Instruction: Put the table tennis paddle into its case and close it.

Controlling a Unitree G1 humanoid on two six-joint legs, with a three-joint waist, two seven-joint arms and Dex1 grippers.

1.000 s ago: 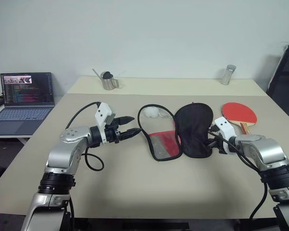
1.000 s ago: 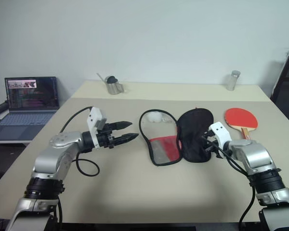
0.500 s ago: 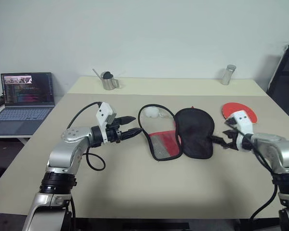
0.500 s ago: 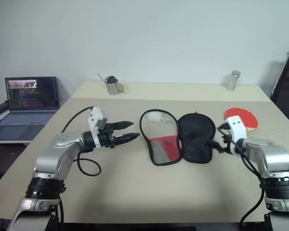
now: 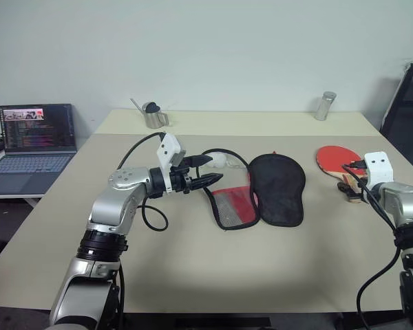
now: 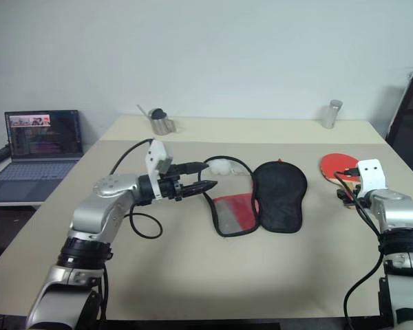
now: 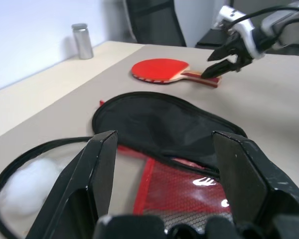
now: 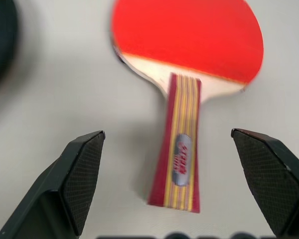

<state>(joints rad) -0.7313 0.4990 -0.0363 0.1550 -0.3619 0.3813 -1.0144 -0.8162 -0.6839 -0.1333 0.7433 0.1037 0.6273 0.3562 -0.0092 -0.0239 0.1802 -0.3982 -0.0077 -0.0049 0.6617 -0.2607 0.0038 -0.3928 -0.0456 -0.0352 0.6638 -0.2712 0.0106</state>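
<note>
A round red-rubber-faced table tennis paddle [image 5: 340, 160] with a striped wooden handle lies flat on the beige table [image 5: 193, 254], near its right edge, with the handle pointing toward the robot. The right gripper [image 7: 220, 63] hangs just over the end of that handle with its two black fingers spread wide apart, one on either side of the handle, and nothing between them; in the right wrist view the handle [image 8: 181, 161] sits in the gap between the finger pads [image 8: 84, 172] without touching either.

The paddle-shaped soft zip case [image 5: 258, 191] lies unzipped and spread open near the middle of the table, well apart from the paddle. Its black lining faces up on the half nearer the paddle, and the red half with black mesh and a white logo lies on the robot's left of it.

The left gripper [image 5: 208, 172] is held level above the table just beside the case's red half, pointing across it, with its fingers parted and holding nothing.

At the table's far edge stand a small metal pitcher [image 5: 153, 115] and a metal cylinder [image 5: 324, 106]. An open laptop [image 5: 33, 141] sits on a side surface to the left.
</note>
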